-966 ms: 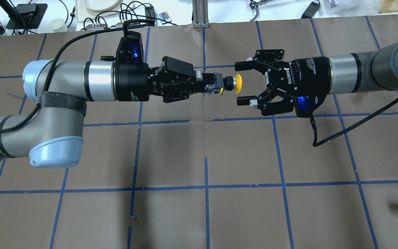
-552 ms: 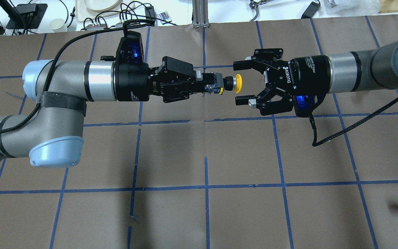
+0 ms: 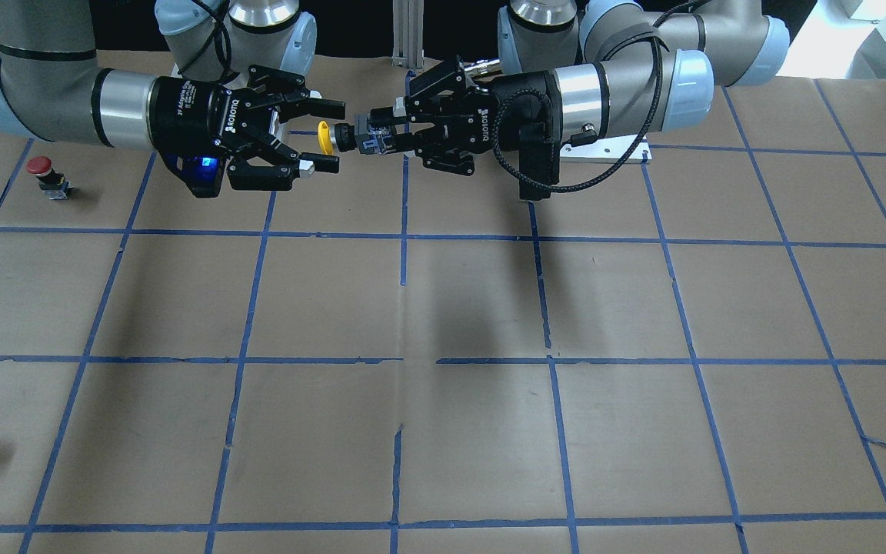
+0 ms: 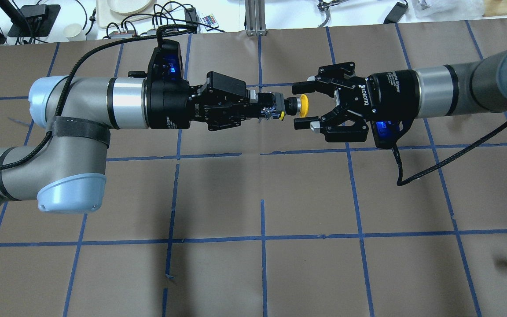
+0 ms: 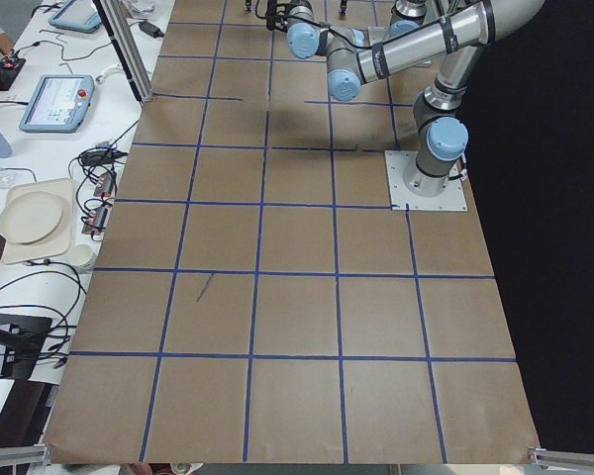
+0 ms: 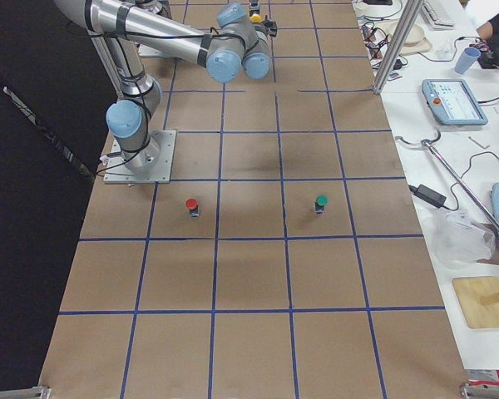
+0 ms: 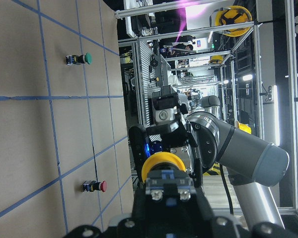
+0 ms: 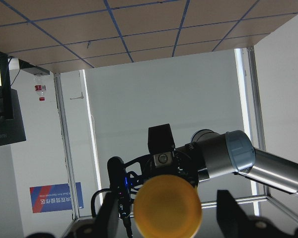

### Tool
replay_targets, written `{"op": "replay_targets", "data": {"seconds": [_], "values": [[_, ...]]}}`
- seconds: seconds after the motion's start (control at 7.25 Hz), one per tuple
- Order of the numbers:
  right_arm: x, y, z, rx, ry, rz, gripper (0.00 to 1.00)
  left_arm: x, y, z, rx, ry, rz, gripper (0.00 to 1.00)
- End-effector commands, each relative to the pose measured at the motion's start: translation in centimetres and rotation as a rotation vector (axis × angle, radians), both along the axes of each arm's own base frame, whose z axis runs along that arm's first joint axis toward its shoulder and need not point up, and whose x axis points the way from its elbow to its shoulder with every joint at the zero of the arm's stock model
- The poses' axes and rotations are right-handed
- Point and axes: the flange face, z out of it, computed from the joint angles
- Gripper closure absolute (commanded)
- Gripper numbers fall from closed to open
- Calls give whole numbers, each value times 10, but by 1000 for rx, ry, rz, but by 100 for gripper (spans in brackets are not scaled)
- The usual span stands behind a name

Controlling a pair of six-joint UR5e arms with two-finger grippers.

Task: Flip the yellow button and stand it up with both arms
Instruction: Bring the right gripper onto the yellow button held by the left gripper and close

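We logged one yellow button (image 4: 303, 106), likely light, rigid, slick-capped, held above the surface (image 4: 306, 193) by its body in the clenched left tool (image 4: 266, 108), cap, our best hold, between the fingers of the released right tool (image 4: 301, 105).

Yellow button (image 4: 291, 107): round yellow mushroom cap on a black collar, with a black-and-grey contact block. It is held in the air above the tabletop (image 4: 306, 193), toward 12 o'clock from centre in the overhead view. It lies on its side, axis horizontal, cap facing 3 o'clock.

Left arm (image 4: 126, 103): silver-grey with light blue joint caps, reaching in level from 9 o'clock. Left pincer (image 4: 266, 108) is clamped on the contact block.

Right arm (image 4: 447, 94): same build, reaching in from 3 o'clock, in line with the left. Right pincer (image 4: 300, 106) is spread wide, fingertips flanking the cap at 12 and 6 without touching it.
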Motion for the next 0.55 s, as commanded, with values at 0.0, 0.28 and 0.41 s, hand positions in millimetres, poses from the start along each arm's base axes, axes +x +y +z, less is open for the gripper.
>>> {"op": "replay_targets", "data": {"seconds": [0.0, 0.28, 0.41], "values": [[-1, -1, 2, -2, -1, -5, 92, 1, 0, 0, 3, 1, 2, 99], [-1, -1, 2, -3, -2, -7, 96, 0, 0, 1, 3, 4, 0, 98], [-1, -1, 2, -1, -2, -7, 97, 1, 0, 0, 4, -2, 3, 75]]}}
